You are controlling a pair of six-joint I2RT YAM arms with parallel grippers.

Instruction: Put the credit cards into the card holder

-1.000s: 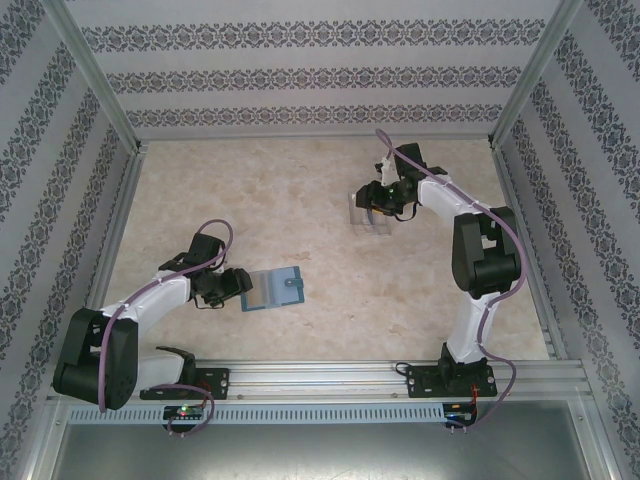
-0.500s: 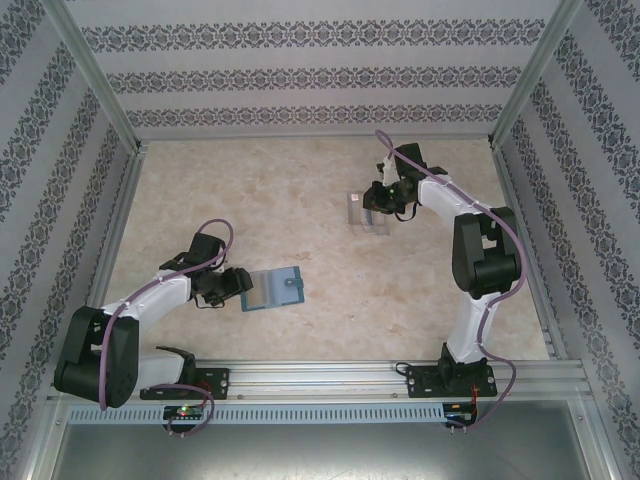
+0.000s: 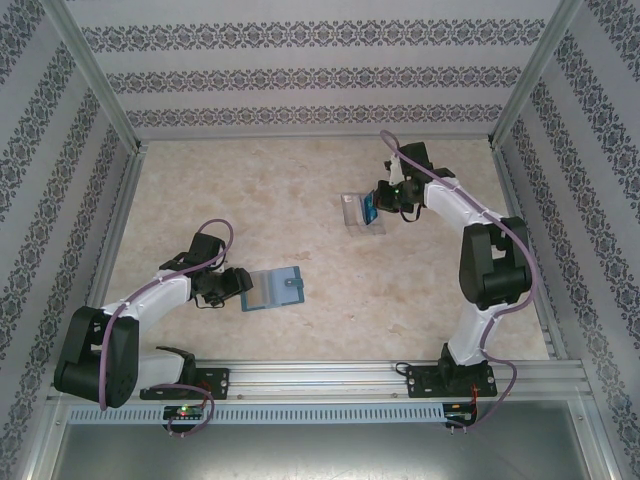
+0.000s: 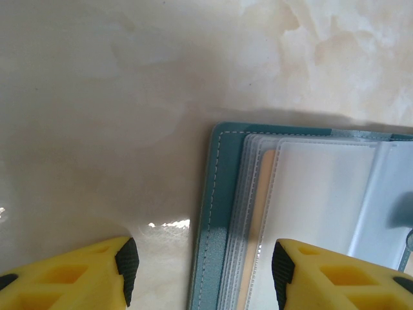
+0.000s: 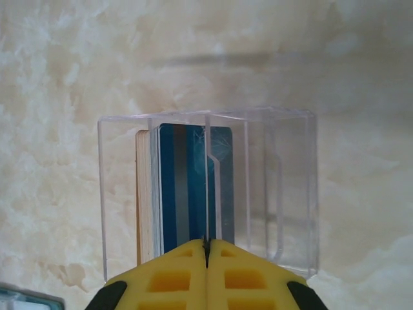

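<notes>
The card holder (image 3: pixel 275 289) lies open on the table, a teal wallet with clear sleeves (image 4: pixel 322 194) and a tan lining. My left gripper (image 3: pixel 243 283) is open at its left edge. One fingertip (image 4: pixel 127 261) is over bare table, the other over the sleeves, so the gripper (image 4: pixel 201 261) straddles the teal edge (image 4: pixel 222 213). Blue-striped credit cards (image 5: pixel 187 187) stand upright in a clear plastic stand (image 5: pixel 284 187). My right gripper (image 5: pixel 206 240) is shut at the stand, its yellow fingers pressed on the thin edge of one card (image 3: pixel 369 208).
The clear stand (image 3: pixel 358 215) sits at the back middle of the marble-look table (image 3: pixel 250 190). Patterned walls and metal posts (image 3: pixel 120 230) enclose the table on three sides. Open table lies between the stand and the wallet.
My right gripper has closed at the stand and drawn back slightly to the right, and a blue card now shows at its tips. The left arm and wallet have not moved.
</notes>
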